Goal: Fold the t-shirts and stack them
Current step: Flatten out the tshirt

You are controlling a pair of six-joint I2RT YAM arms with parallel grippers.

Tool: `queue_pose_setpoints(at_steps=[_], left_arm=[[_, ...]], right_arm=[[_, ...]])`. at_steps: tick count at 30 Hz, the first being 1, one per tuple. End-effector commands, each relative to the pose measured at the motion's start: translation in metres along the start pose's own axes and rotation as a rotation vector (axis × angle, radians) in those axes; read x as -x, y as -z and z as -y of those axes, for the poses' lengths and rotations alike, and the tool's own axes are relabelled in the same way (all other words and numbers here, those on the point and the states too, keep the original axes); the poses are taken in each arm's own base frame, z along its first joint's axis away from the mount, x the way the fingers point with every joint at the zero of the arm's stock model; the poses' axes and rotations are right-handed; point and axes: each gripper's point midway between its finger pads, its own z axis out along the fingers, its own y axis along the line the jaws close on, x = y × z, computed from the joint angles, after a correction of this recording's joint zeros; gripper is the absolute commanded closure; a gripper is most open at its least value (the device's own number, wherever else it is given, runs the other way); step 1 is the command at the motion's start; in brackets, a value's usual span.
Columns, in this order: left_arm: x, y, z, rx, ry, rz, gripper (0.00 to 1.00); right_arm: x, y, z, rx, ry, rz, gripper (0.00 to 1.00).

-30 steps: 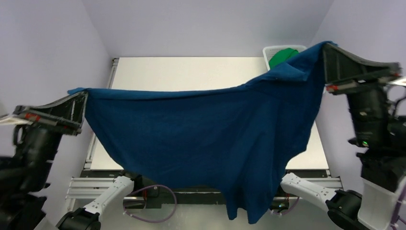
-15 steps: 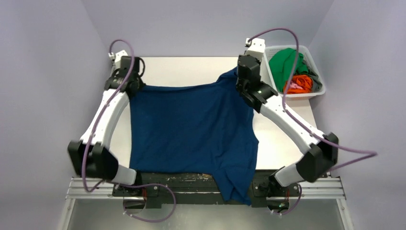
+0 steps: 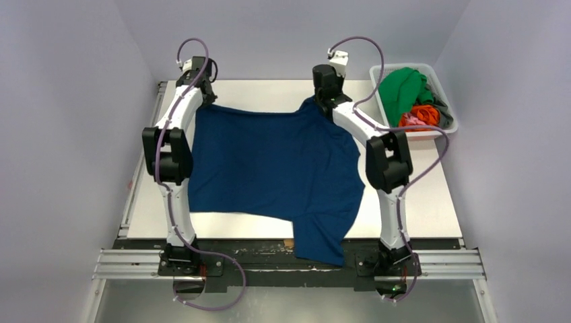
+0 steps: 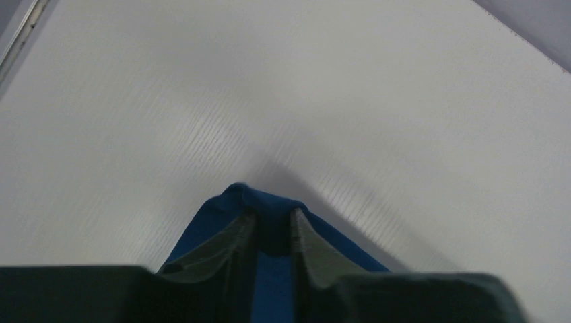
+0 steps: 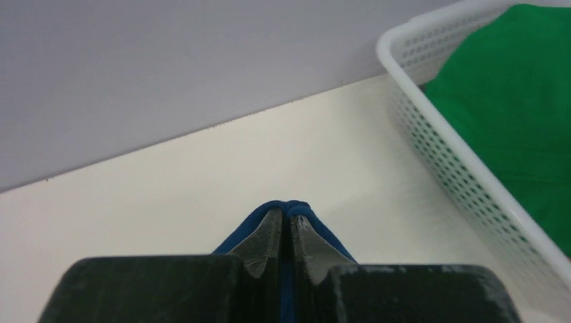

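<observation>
The navy blue t-shirt [image 3: 269, 168] lies spread on the table [image 3: 417, 195], plain side up. Its two far corners are pinched, one by each arm. From the two sets of fingers the cloth runs back toward the arm bases, mostly flat, with a few shallow wrinkles. One end of it, on the right arm's side, hangs over the near edge of the table.

The left fingers [image 3: 200, 102] are closed on the far left corner. In the left wrist view a small fold of blue cloth [image 4: 259, 202] peeks out past the tips of the left fingers [image 4: 239, 232], with the bare table [image 4: 337, 101] beyond it. The right fingers [image 3: 318, 102] are likewise clamped on the far right corner. In the right wrist view the right fingers [image 5: 269, 232] are pressed almost together, with a thin ridge of blue cloth [image 5: 289, 205] between them and over their tips, low over the table [image 5: 202, 182].

To the right of the right fingers, near but apart from them, stands a white slotted basket [image 3: 411, 65] at the far right corner of the table; its wall [image 5: 458, 182] shows in the right wrist view. In it a green t-shirt [image 3: 400, 87] [image 5: 512, 101] is heaped at the end nearer the fingers. An orange t-shirt [image 3: 419, 116] and a dark grey one [image 3: 439, 108] are bunched beside it.
</observation>
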Motion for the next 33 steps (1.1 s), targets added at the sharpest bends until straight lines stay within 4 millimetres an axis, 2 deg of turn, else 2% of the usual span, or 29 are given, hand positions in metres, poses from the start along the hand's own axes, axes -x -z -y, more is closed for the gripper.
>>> queue_pose_setpoints(at_steps=[1, 2, 3, 4, 5, 6, 7, 8, 9, 11, 12, 15, 17, 20, 25, 27, 30, 33], left_arm=[[0.034, -0.028, 0.019, -0.051, 0.066, 0.032, 0.72], [0.041, -0.030, 0.023, -0.075, 0.080, 0.028, 0.64], [0.044, -0.030, 0.027, -0.099, 0.090, 0.014, 0.51], [0.046, -0.026, 0.030, -0.126, 0.098, 0.003, 0.37], [0.045, -0.021, 0.032, -0.149, 0.102, -0.009, 0.26], [0.047, -0.011, 0.034, -0.176, 0.100, -0.004, 0.20], [0.047, -0.002, 0.033, -0.192, 0.101, -0.001, 0.14], [0.048, 0.008, 0.030, -0.206, 0.108, 0.016, 0.07], [0.046, 0.018, 0.025, -0.213, 0.115, 0.026, 0.01], [0.040, 0.037, 0.017, -0.237, 0.121, 0.040, 0.00], [0.025, 0.043, 0.010, -0.237, 0.116, 0.013, 0.00], [0.002, 0.069, 0.000, -0.285, 0.111, -0.014, 0.00], [-0.025, 0.077, 0.000, -0.332, 0.103, -0.067, 0.00], [-0.064, 0.084, 0.003, -0.411, 0.101, -0.152, 0.00], [-0.120, 0.089, -0.004, -0.407, 0.069, -0.262, 0.00], [-0.136, 0.089, -0.007, -0.403, 0.062, -0.294, 0.00], [-0.155, 0.085, -0.005, -0.415, 0.059, -0.336, 0.00], [-0.167, 0.076, -0.002, -0.401, 0.067, -0.394, 0.00]], right_arm=[[0.005, -0.056, -0.030, 0.052, -0.122, 0.023, 0.94], [-0.002, -0.069, -0.041, 0.099, -0.123, -0.008, 0.84], [-0.005, -0.079, -0.052, 0.153, -0.132, -0.042, 0.69], [-0.010, -0.083, -0.058, 0.191, -0.147, -0.090, 0.50], [-0.004, -0.080, -0.065, 0.243, -0.172, -0.117, 0.29], [0.002, -0.072, -0.070, 0.295, -0.191, -0.131, 0.21], [-0.008, -0.066, -0.070, 0.323, -0.186, -0.146, 0.13], [0.010, -0.054, -0.072, 0.378, -0.217, -0.105, 0.11], [-0.002, -0.044, -0.071, 0.419, -0.222, -0.117, 0.10], [0.004, -0.025, -0.068, 0.473, -0.238, -0.117, 0.09], [0.001, -0.018, -0.068, 0.496, -0.230, -0.145, 0.08], [-0.027, -0.003, -0.073, 0.564, -0.199, -0.246, 0.08], [-0.050, 0.001, -0.070, 0.562, -0.184, -0.319, 0.09], [-0.077, 0.014, -0.060, 0.552, -0.180, -0.403, 0.09], [-0.111, 0.046, -0.022, 0.480, -0.146, -0.520, 0.09], [-0.128, 0.056, -0.002, 0.416, -0.139, -0.570, 0.08], [-0.156, 0.067, 0.013, 0.371, -0.127, -0.647, 0.07], [-0.182, 0.062, 0.021, 0.304, -0.092, -0.715, 0.07]])
